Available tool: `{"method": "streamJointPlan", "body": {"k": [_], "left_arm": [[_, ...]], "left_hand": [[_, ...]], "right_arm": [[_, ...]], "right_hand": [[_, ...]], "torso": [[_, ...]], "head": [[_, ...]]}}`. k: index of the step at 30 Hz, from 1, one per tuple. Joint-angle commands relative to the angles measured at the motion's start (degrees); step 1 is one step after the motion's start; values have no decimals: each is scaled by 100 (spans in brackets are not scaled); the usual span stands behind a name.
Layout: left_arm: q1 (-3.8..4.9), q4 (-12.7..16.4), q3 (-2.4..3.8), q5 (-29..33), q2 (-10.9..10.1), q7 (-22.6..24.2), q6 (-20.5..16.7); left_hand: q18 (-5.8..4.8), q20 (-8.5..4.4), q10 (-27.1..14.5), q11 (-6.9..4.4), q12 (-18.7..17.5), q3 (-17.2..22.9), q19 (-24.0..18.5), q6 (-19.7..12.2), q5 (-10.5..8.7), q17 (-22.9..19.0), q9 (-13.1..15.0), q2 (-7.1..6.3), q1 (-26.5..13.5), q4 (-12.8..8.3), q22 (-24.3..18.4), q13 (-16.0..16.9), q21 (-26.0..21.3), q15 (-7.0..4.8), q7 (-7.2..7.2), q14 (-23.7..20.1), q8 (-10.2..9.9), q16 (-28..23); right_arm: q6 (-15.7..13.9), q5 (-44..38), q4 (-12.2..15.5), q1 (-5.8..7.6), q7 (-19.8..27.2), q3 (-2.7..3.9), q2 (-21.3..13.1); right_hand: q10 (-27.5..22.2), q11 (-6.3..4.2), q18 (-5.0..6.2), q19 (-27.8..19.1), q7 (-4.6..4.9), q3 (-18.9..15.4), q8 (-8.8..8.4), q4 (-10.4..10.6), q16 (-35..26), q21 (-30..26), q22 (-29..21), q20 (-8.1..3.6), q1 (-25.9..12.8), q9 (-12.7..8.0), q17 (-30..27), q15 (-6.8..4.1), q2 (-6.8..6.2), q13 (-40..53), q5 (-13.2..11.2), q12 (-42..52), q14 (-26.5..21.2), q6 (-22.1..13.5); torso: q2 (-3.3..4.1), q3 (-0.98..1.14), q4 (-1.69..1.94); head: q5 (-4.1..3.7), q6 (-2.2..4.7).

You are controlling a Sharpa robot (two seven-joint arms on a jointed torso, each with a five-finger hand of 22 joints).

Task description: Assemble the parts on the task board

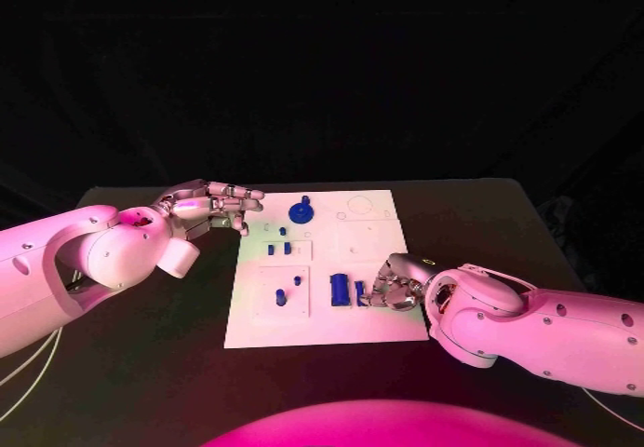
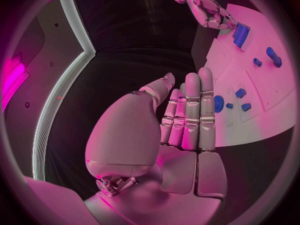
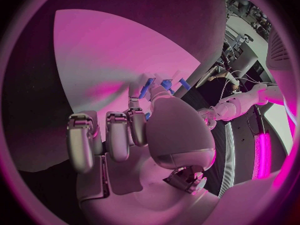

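Note:
The white task board (image 1: 369,237) lies mid-table. On it sit a round blue part (image 1: 302,212) at the far side, three small blue pieces (image 1: 279,249), two blue pegs (image 1: 281,297) and a blue block (image 1: 340,290) with a thin blue piece (image 1: 360,291) beside it. My left hand (image 1: 215,207) hovers at the board's far left corner with its fingers straight and together and nothing in them (image 2: 187,120). My right hand (image 1: 392,284) is held above the board with its fingers curled, their tips at the thin blue piece. The right wrist view (image 3: 137,135) does not show whether it is gripped.
The black table (image 1: 161,317) surrounds the board, and its edges show at the far side and at the right. In the left wrist view the round blue part (image 2: 218,103) lies just right of my fingers, and the blue block (image 2: 240,35) lies by my right hand (image 2: 212,12).

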Motion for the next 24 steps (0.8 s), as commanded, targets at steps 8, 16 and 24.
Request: {"method": "streamJointPlan", "body": {"k": [8, 16, 24], "left_arm": [[5, -8, 1, -2, 12, 33, 93], [0, -52, -28, 56, 48, 238, -47], [-66, -257, -89, 443, 233, 946, -551]], "left_hand": [[118, -11, -43, -6, 24, -13, -36, -39, -1, -6, -9, 59, -21, 7, -6, -9, -38, 5, -14, -46, 20, 0], [115, -2, -58, -3, 52, -39, -38, -49, -4, -24, -14, 56, -75, 38, -15, -9, -53, 14, -14, -51, 35, 11], [116, 102, -91, -20, 267, -639, -192, -42, 4, -198, -8, -77, -572, 415, -256, 64, -432, 73, -67, -315, 145, -166]], "right_arm": [[-104, -75, 132, -4, 93, 9, -72], [-573, 790, 111, 277, 1009, 32, -249], [-695, 3608, -918, 765, 2946, 32, -49]], "right_hand": [[86, -22, -100, 554, 14, -39, 34, 15, -10, -44, 1474, -56, 49, 7, 1007, -38, 9, 744, -35, 2, 495, 1], [-155, 114, 33, 303, 189, -158, -240, 45, -241, -668, 1291, 0, 203, -100, 656, 59, -36, 464, 63, -438, 403, -412], [-2104, 335, 632, -1087, 427, -218, -620, -133, -2300, -3983, 174, 202, 942, -276, -1792, 260, 38, -2059, -444, -4050, -437, -713]], "torso": [[-16, -3, -18], [-90, -30, -44], [-313, -95, -104]], "head": [[14, 15], [23, 100], [50, 286]]}}
